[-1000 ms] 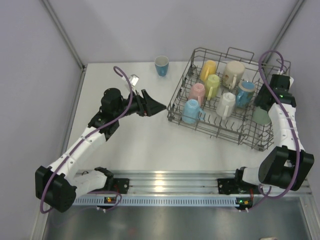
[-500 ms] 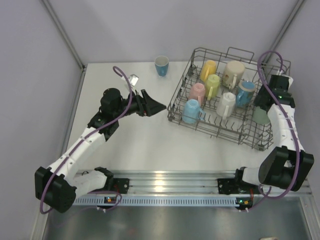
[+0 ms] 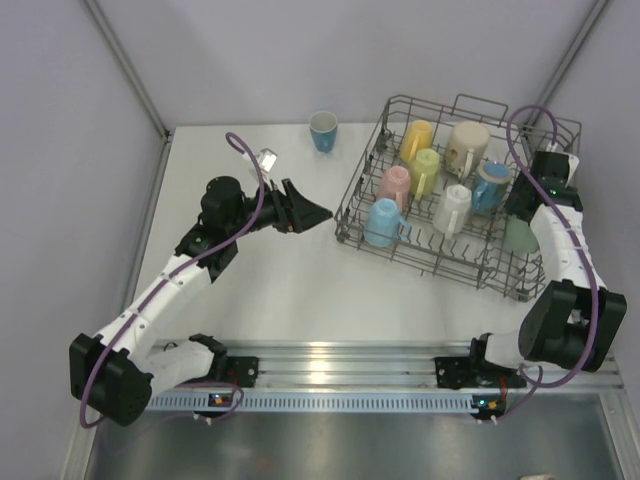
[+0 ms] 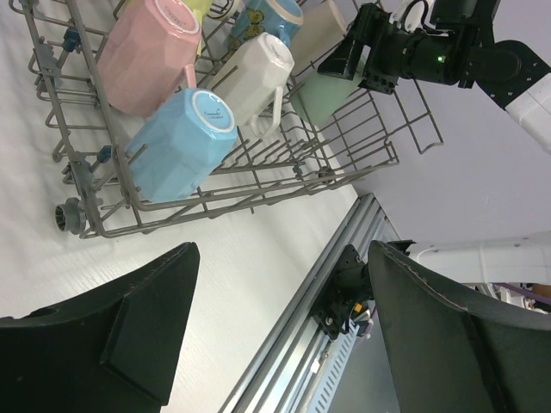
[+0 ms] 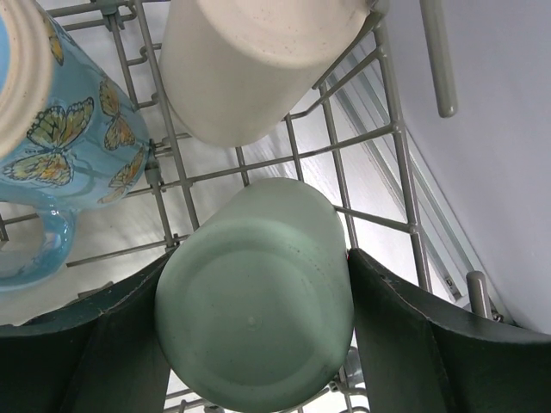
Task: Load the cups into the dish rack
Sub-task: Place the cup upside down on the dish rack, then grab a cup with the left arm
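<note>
R gripper (image 5: 258, 262) clamped on green cup (image 5: 254, 344) inside rack (image 5: 340, 142), right end. Rec.: seat between tines, let go gently, avoid butterfly mug (image 5: 52, 129). L gripper (image 4: 282, 249) spread, empty; blue cup (image 3: 323, 130) on desk (image 3: 260, 280).

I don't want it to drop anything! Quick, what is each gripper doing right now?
Left gripper: jaws open, holding nothing.
Right gripper: jaws closed on the mint green cup.
</note>
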You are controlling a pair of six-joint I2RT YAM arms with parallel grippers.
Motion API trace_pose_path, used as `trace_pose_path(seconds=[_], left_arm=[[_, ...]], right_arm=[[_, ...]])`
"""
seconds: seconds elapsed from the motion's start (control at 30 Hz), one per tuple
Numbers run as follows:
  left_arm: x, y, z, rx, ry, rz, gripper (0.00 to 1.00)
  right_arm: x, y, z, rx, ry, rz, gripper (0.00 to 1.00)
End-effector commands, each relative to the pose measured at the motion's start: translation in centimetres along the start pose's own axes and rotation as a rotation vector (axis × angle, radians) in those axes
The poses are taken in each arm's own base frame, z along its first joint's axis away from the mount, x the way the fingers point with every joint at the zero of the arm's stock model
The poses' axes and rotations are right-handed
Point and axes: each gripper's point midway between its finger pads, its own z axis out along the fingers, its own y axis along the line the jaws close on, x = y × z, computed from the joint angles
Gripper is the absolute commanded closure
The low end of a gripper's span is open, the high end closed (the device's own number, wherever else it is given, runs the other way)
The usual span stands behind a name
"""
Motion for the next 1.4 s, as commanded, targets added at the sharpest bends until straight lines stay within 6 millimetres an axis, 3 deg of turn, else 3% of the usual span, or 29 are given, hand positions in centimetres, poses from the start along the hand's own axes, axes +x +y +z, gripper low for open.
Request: trace_pose_path(seconds=[0.0, 0.27, 0.37, 0.63, 1.0, 1.13, 1.23, 1.33, 1.37], left_arm=[[-1.5, -1.7, -0.2, 0.051, -0.042, 0.063, 0.15], [-1.4, -1.5, -0.2, 0.046, -0.041, 0.059, 0.15], [-1.5, -1.7, -0.3, 0.048, -0.046, 0.057, 0.15], [-1.4, -1.9, -0.7, 0.051, -0.052, 0.054, 0.15], [-1.3, -2.1, -1.0, 0.054, -0.057, 0.051, 0.15], [-1.4, -2.3, -1.1, 0.058, -0.057, 0.055, 0.15], [-1.4, -2.2, -1.1, 0.055, -0.061, 0.060, 0.15], [-1.4, -2.1, -1.0, 0.052, -0.058, 0.060, 0.15], [-1.4, -2.0, -1.0, 0.051, -0.057, 0.061, 0.15]], right_arm=[[0.3, 1.5, 0.4, -0.044, 0.031, 0.012, 0.39], [-2.4, 0.9, -2.0, -0.039, -0.029, 0.044, 0.16], [-2.8, 0.9, -2.7, -0.048, -0.019, 0.044, 0.13], [-3.3, -0.3, -4.2, 0.000, 0.001, 0.040, 0.10], [-5.9, -0.3, -6.8, -0.046, -0.078, 0.052, 0.14], [-6.4, 0.2, -6.6, -0.073, -0.099, 0.038, 0.20], [-6.4, 0.2, -6.4, -0.068, -0.094, 0.036, 0.30], [-5.7, 0.3, -5.6, -0.059, -0.069, 0.038, 0.54], [-5.5, 0.3, -5.3, -0.061, -0.062, 0.038, 0.67]])
